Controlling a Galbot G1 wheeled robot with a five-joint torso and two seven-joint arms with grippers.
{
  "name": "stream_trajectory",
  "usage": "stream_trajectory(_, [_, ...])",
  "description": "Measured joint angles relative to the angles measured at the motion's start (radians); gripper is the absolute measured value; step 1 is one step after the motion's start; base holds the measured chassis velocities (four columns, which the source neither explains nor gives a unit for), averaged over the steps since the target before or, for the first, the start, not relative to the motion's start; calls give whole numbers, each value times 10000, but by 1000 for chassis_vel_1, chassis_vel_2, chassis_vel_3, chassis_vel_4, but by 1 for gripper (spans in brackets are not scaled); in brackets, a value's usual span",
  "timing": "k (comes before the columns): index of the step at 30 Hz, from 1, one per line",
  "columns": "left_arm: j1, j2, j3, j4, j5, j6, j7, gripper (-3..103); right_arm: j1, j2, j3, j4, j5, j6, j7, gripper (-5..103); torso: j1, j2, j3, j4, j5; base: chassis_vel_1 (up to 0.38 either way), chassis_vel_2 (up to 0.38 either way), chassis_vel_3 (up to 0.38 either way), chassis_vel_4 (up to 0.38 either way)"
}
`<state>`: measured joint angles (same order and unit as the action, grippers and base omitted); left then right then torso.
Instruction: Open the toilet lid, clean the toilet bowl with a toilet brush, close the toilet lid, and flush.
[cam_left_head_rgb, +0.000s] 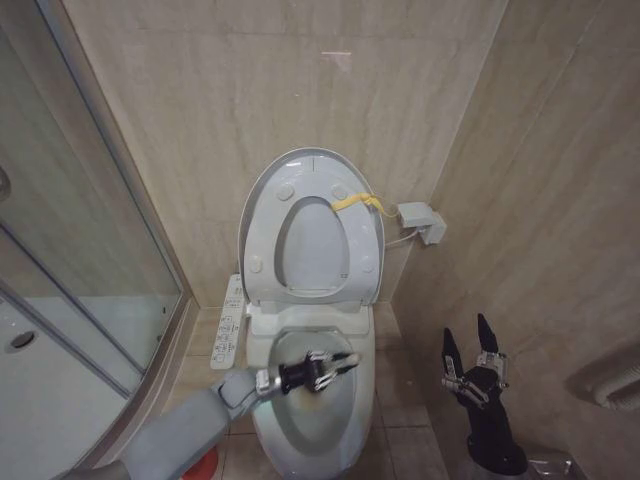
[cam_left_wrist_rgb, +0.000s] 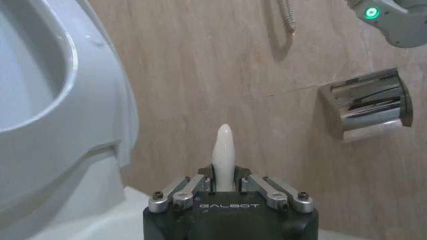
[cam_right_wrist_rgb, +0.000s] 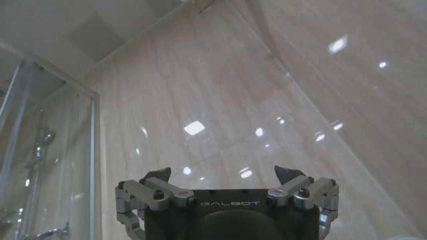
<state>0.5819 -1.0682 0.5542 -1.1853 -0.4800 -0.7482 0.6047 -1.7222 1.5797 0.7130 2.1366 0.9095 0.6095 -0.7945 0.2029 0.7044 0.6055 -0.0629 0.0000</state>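
The toilet lid (cam_left_head_rgb: 310, 160) stands raised against the back wall, with the seat ring (cam_left_head_rgb: 262, 240) up in front of it and a yellow strap (cam_left_head_rgb: 357, 203) at its edge. Below lies the open toilet bowl (cam_left_head_rgb: 300, 425). My left gripper (cam_left_head_rgb: 333, 364) reaches in from the lower left and hangs over the bowl. It is shut on the white handle of the toilet brush (cam_left_wrist_rgb: 224, 152), seen between the fingers of the left gripper (cam_left_wrist_rgb: 225, 177); the bristle head is hidden. My right gripper (cam_left_head_rgb: 470, 348) points upward to the right of the toilet, open and empty, as the right gripper (cam_right_wrist_rgb: 223, 172) also shows.
A glass shower enclosure (cam_left_head_rgb: 80, 260) runs along the left. A control panel (cam_left_head_rgb: 228, 330) sits beside the seat and a white box (cam_left_head_rgb: 422, 222) hangs on the wall. A red holder (cam_left_head_rgb: 203, 465) stands on the floor, lower left. A chrome paper holder (cam_left_wrist_rgb: 367, 107) is on the right wall.
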Motion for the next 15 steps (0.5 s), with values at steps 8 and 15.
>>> stream_trajectory(8, [-128, 104, 32, -368, -133, 102, -53, 20, 6, -8, 43, -10, 6, -1, 3, 100, 1, 0, 0, -24, -4, 0, 0, 0, 0])
stream_trajectory(15, [-611, 1709, 319, -1322, -744, 372, 51, 20, 43, -198, 138, -80, 248, -1, -2, 100, 0, 0, -1, -7, 0, 0, 0, 0, 0])
